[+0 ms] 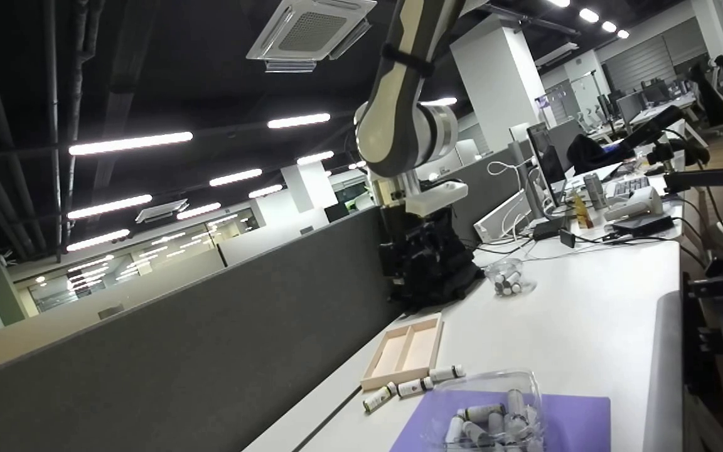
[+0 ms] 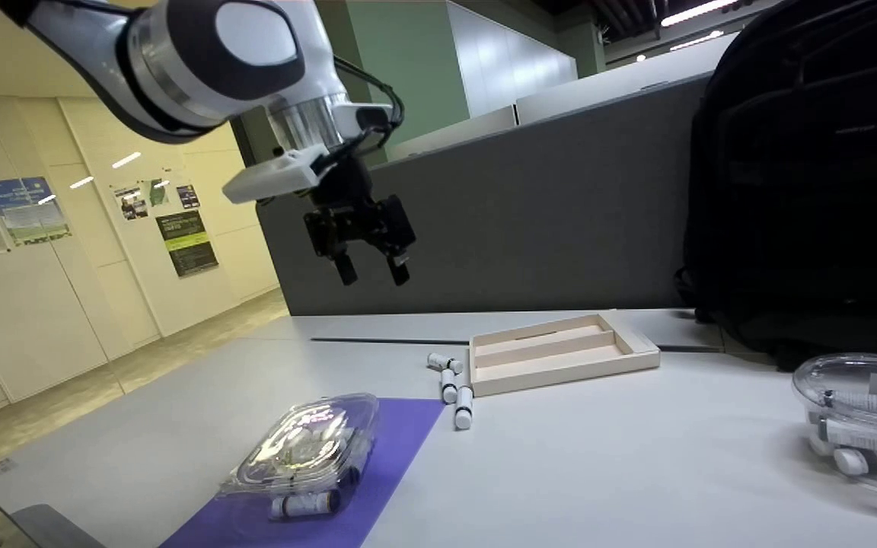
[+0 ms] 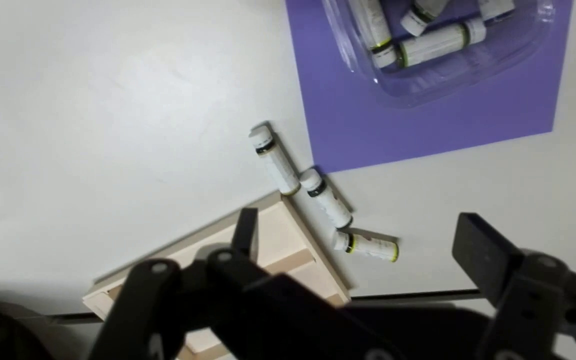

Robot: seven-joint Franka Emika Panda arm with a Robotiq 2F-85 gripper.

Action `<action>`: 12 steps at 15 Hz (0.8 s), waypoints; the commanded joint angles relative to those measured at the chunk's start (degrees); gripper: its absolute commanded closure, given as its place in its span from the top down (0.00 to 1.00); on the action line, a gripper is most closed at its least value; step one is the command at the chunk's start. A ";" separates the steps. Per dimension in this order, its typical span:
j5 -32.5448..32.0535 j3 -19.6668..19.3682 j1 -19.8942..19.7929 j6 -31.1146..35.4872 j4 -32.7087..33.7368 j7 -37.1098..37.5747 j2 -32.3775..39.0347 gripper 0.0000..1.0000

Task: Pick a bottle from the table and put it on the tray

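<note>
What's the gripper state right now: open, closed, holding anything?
Gripper: open, jaws apart, holding nothing; it hangs above the table.

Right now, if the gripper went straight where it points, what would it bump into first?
Probably one of three loose bottles by the wooden tray; they lie ahead of the open gripper. Depth is unclear: maybe the tray or table.

Tray [image 3: 280,234] partly behind jaws, wrist view.
</note>
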 commanded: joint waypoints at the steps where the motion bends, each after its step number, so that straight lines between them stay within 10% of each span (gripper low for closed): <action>1: -3.62 -0.89 -0.42 -4.65 4.12 -1.97 5.50 1.00; 7: 0.02 -0.62 -0.23 -3.03 3.60 -1.37 6.08 1.00; 12: -11.91 -3.53 -0.48 -0.02 6.14 0.29 10.00 1.00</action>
